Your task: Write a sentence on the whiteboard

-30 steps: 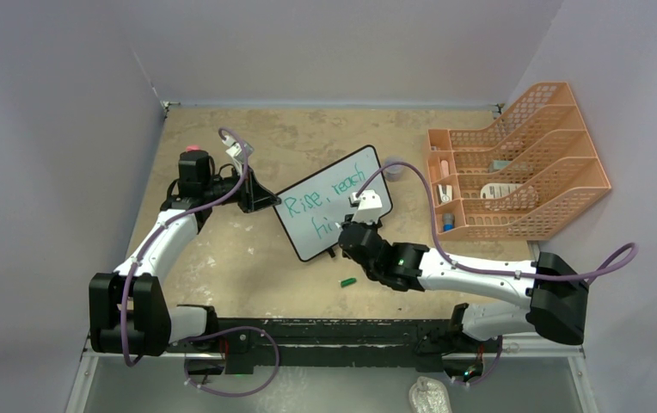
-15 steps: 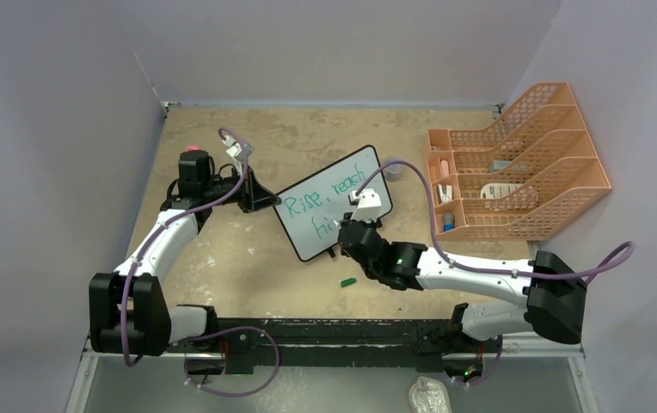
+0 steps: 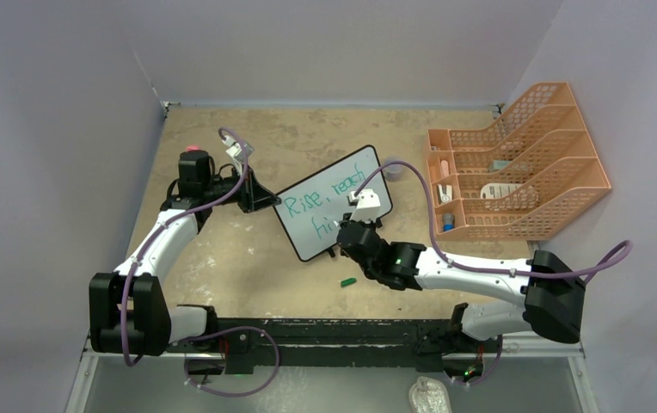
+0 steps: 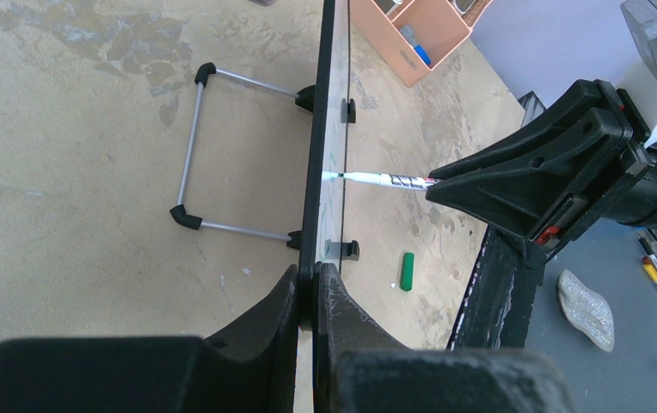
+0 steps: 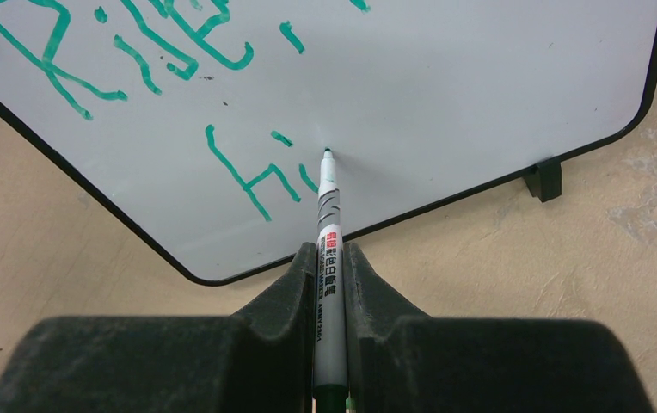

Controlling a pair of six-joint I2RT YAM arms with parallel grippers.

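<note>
I see the small white rectangular whiteboard with a thin black frame [image 3: 299,231] standing on the beige mottled tabletop [image 3: 222,258], about mid-scene between the two arms. It is propped up on a thin grey wire stand [image 4: 189,146] behind it, with a small black foot [image 5: 547,179] on the lower edge.

Left end effector [image 4: 315,280] is clamped on the board's frame edge, fingers closed on either side of it. In the left wrist view the board shows edge-on.

Right end effector [image 5: 329,254] is clamped on a slim white marker pen with red and black print [image 5: 328,224], fingers tight on the barrel. The marker tip touches the white surface on the lower line, just right of the last stroke.

The green-teal handwritten sentence [image 3: 321,200] is partial: from the top camera I read "Rise, reach" on the upper line and "hi" below. The right wrist view shows "Rise" cut off at the top and the "hi" clearly.

A small green marker cap [image 3: 347,281] lies on the tabletop near the board's lower corner, apart from both arms. An orange plastic mesh file tray [image 3: 514,163] sits at the far right with small items in its compartments, too small to name.
</note>
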